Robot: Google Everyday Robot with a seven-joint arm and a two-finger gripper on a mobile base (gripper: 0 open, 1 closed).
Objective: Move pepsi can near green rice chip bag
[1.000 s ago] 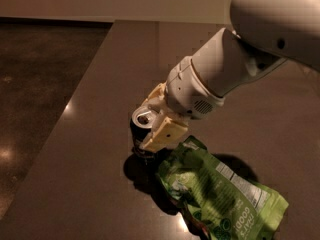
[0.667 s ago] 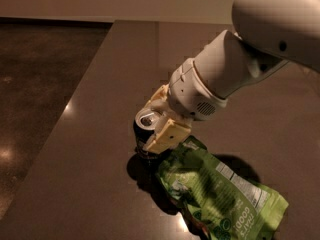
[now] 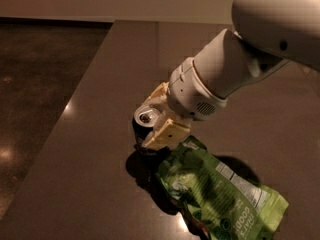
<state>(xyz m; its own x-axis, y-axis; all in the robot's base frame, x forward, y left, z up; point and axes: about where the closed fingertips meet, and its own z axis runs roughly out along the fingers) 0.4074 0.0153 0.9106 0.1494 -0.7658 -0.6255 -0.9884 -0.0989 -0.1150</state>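
The pepsi can (image 3: 141, 124) stands on the dark table (image 3: 95, 109); only its silver top and a strip of its dark side show between the cream fingers. My gripper (image 3: 152, 123) is opening around the can, one finger (image 3: 165, 134) in front of it and the other behind. The green rice chip bag (image 3: 220, 194) lies wrinkled on the table just right of and in front of the can, its near corner almost touching the gripper. My white arm (image 3: 225, 74) comes in from the upper right.
The table's left edge (image 3: 80, 89) runs diagonally, with dark speckled floor (image 3: 40, 74) beyond it. A pale wall (image 3: 115, 1) lies at the back.
The gripper has opened around the can and has barely moved. The bag has not moved.
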